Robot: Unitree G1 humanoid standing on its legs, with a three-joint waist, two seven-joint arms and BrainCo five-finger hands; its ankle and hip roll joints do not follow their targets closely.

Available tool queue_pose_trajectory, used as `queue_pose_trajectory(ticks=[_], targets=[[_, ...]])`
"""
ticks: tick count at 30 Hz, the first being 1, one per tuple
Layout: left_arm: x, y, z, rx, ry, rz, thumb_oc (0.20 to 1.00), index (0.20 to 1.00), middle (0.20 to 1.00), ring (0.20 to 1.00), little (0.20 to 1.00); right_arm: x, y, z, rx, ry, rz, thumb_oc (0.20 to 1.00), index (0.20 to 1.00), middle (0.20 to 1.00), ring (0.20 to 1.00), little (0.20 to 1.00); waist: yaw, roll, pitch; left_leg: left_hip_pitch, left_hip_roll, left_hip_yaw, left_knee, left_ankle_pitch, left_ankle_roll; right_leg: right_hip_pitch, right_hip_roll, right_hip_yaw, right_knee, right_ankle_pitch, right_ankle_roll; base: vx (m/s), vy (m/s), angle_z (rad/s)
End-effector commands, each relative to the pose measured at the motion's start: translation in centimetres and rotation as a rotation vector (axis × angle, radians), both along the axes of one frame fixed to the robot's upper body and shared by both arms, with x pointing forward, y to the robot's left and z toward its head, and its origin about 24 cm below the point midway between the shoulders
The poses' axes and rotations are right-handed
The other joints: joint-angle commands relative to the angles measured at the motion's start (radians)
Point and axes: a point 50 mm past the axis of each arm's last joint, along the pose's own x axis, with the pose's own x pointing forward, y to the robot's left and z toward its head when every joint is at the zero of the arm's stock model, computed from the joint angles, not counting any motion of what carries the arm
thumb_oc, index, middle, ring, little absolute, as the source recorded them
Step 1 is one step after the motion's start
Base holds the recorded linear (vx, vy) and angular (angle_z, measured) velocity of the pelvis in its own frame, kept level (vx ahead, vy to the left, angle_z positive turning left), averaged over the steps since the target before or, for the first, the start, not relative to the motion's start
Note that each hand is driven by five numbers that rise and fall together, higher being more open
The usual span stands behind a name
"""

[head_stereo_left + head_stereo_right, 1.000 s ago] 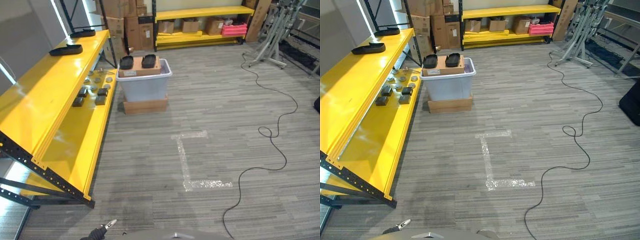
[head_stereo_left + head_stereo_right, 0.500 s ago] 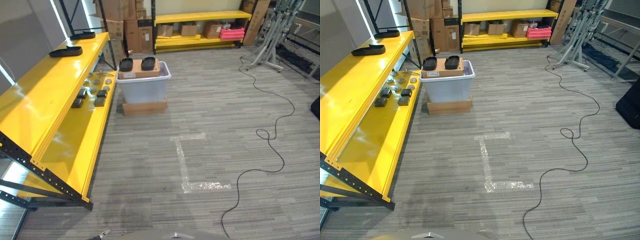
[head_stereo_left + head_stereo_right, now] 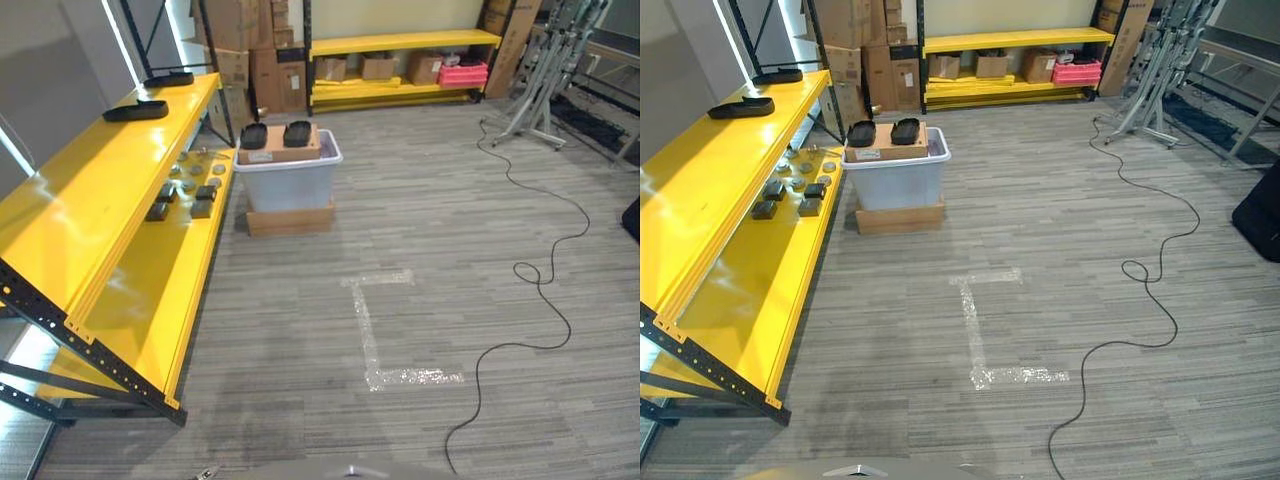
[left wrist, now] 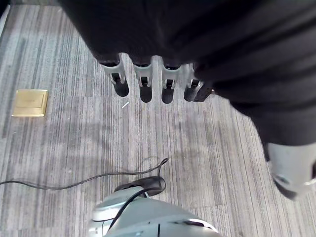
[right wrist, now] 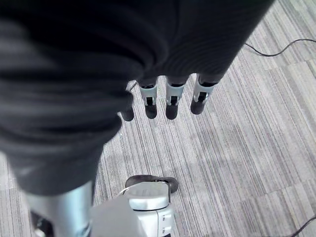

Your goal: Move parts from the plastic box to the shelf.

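A: Warehouse room, grey striped carpet floor (image 3: 300,330) with a white tape mark (image 3: 372,330), a yellow shelf (image 3: 90,220) running along the robot's left, a second yellow rack (image 3: 400,60) with cardboard boxes at the back.

B: What changed?

A: Against the frames a second back, the whole picture shifted, so we read it as the camera moving, not the objects. The left fingertip at the bottom edge dropped almost out of the eye views. We judged the robot was walking, with no pick started.

B: Hands?

A: We saw the left hand (image 4: 143,81) hanging over bare carpet, fingers straight and relaxed, holding nothing. Same for the right hand (image 5: 170,98): fingers loose, nothing in it.

B: Task things?

A: The plastic box (image 3: 290,175) sat well ahead of both hands, far from either, on a flat cardboard base (image 3: 290,215). It was pale grey, smooth-walled, with a brown carton (image 3: 280,145) and two black oval parts (image 3: 253,131) on top. Small dark blocks and round discs (image 3: 185,190) lay on the glossy lower shelf, just beside the box. Two long black parts (image 3: 135,110) lay on the top level.
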Motion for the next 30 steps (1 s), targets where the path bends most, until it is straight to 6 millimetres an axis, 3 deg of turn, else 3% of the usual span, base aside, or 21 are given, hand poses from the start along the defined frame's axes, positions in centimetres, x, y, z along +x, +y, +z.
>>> queue_pose_trajectory(ticks=[1, 5, 8, 12, 13, 14, 15, 17, 19, 21, 25, 26, 30], targets=[[0.4, 0.2, 0.1, 0.008, 0.008, -0.013, 1.000, 1.000, 1.000, 1.000, 1.000, -0.8, -0.3, 0.1, -0.001, 0.073, -0.051, 1.000, 1.000, 1.000, 1.000, 1.000, -0.001, -0.028, 0.006, 0.002, -0.036, 0.056, -0.069, -0.001, -0.010, 0.158, -0.065, -0.039, -0.329, 0.200, 0.139, 0.06, 0.133, -0.02], [0.5, 0.4, 0.1, 0.004, 0.014, -0.030, 1.000, 1.000, 1.000, 1.000, 1.000, -0.6, -0.3, 0.1, -0.004, 0.051, -0.096, 1.000, 1.000, 1.000, 1.000, 1.000, -0.003, -0.019, 0.016, 0.002, -0.046, 0.059, -0.069, -0.005, 0.008, 0.137, -0.079, -0.033, -0.254, 0.173, 0.142, 0.06, 0.133, -0.01], [1.0, 0.7, 0.2, 0.009, 0.004, -0.034, 1.000, 1.000, 1.000, 1.000, 1.000, 0.4, -0.2, 0.1, -0.002, 0.004, -0.143, 1.000, 1.000, 1.000, 1.000, 1.000, -0.015, -0.006, 0.046, -0.001, -0.059, 0.076, -0.067, -0.011, 0.041, 0.056, -0.101, -0.028, -0.056, 0.159, 0.153, 0.03, 0.161, -0.03], [2.0, 0.6, 0.3, -0.020, -0.016, -0.004, 1.000, 1.000, 1.000, 1.000, 1.000, 2.2, -0.7, 0.3, -0.014, -0.073, -0.165, 1.000, 1.000, 1.000, 1.000, 1.000, -0.026, 0.013, 0.110, -0.014, -0.074, 0.100, -0.040, -0.036, 0.075, -0.118, -0.145, -0.044, 0.225, 0.241, 0.170, 0.00, 0.171, -0.25], [2.0, 0.5, 0.3, -0.028, -0.021, 0.002, 1.000, 1.000, 1.000, 1.000, 1.000, 2.2, -1.0, 0.3, -0.014, -0.089, -0.171, 1.000, 1.000, 1.000, 1.000, 1.000, -0.030, 0.016, 0.123, 0.008, -0.086, 0.091, -0.047, -0.058, 0.075, -0.138, -0.163, -0.043, 0.267, 0.245, 0.196, 0.16, 0.127, -0.27], [1.9, 0.4, 0.3, -0.031, -0.024, 0.002, 1.000, 1.000, 1.000, 1.000, 1.000, 2.1, -1.2, 0.4, -0.014, -0.101, -0.172, 1.000, 1.000, 1.000, 1.000, 1.000, -0.034, 0.015, 0.132, 0.015, -0.089, 0.094, -0.045, -0.065, 0.073, -0.153, -0.171, -0.049, 0.263, 0.263, 0.202, 0.15, 0.030, -0.08], [1.9, 0.3, 0.3, -0.032, -0.027, 0.005, 1.000, 1.000, 1.000, 1.000, 1.000, 2.1, -1.3, 0.4, -0.012, -0.112, -0.168, 1.000, 1.000, 1.000, 1.000, 1.000, -0.037, 0.012, 0.137, 0.007, -0.086, 0.109, -0.036, -0.055, 0.072, -0.162, -0.172, -0.070, 0.223, 0.297, 0.187, 0.13, -0.080, -0.05], [1.7, 0.2, 0.2, -0.035, -0.026, 0.010, 1.000, 1.000, 1.000, 1.000, 1.000, 1.8, -1.0, 0.3, -0.002, -0.121, -0.160, 1.000, 1.000, 1.000, 1.000, 1.000, -0.047, -0.005, 0.143, 0.025, -0.092, 0.107, -0.029, -0.070, 0.060, -0.156, -0.176, -0.077, 0.125, 0.330, 0.200, 0.21, -0.152, -0.10], [1.4, 0.3, 0.2, -0.029, -0.020, 0.015, 1.000, 1.000, 1.000, 1.000, 1.000, 1.3, -0.6, 0.2, 0.016, -0.121, -0.164, 1.000, 1.000, 1.000, 1.000, 1.000, -0.061, -0.037, 0.141, 0.054, -0.108, 0.083, -0.016, -0.113, 0.047, -0.152, -0.179, -0.054, -0.062, 0.374, 0.230, 0.34, -0.203, -0.05], [1.2, 0.5, 0.2, -0.024, -0.013, 0.018, 1.000, 1.000, 1.000, 1.000, 1.000, 0.8, -0.2, 0.0, 0.029, -0.115, -0.171, 1.000, 1.000, 1.000, 1.000, 1.000, -0.068, -0.049, 0.140, 0.069, -0.107, 0.074, -0.001, -0.140, 0.044, -0.152, -0.182, -0.045, -0.176, 0.400, 0.235, 0.33, -0.197, -0.01], [0.9, 1.0, 0.3, -0.017, -0.011, 0.020, 1.000, 1.000, 1.000, 1.000, 1.000, -0.3, 0.5, -0.1, 0.044, -0.090, -0.203, 1.000, 1.000, 1.000, 1.000, 1.000, -0.074, -0.062, 0.137, 0.098, -0.092, 0.067, 0.043, -0.191, 0.043, -0.153, -0.206, -0.044, -0.322, 0.448, 0.241, 0.39, -0.268, 0.00], [0.9, 1.0, 0.3, -0.020, -0.012, 0.018, 1.000, 1.000, 1.000, 1.000, 1.000, -0.5, 0.6, -0.2, 0.048, -0.084, -0.207, 1.000, 1.000, 1.000, 1.000, 1.000, -0.077, -0.075, 0.139, 0.095, -0.092, 0.079, 0.069, -0.192, 0.045, -0.158, -0.225, -0.052, -0.327, 0.450, 0.236, 0.51, -0.335, 0.11], [0.7, 1.1, 0.3, -0.014, -0.015, 0.066, 1.000, 1.000, 1.000, 1.000, 1.000, -1.1, 0.8, -0.2, 0.052, -0.065, -0.205, 1.000, 1.000, 1.000, 1.000, 1.000, -0.074, -0.074, 0.120, 0.096, -0.052, 0.093, 0.143, -0.226, 0.041, -0.102, -0.204, -0.072, -0.304, 0.376, 0.224, 0.43, -0.286, 0.19]])
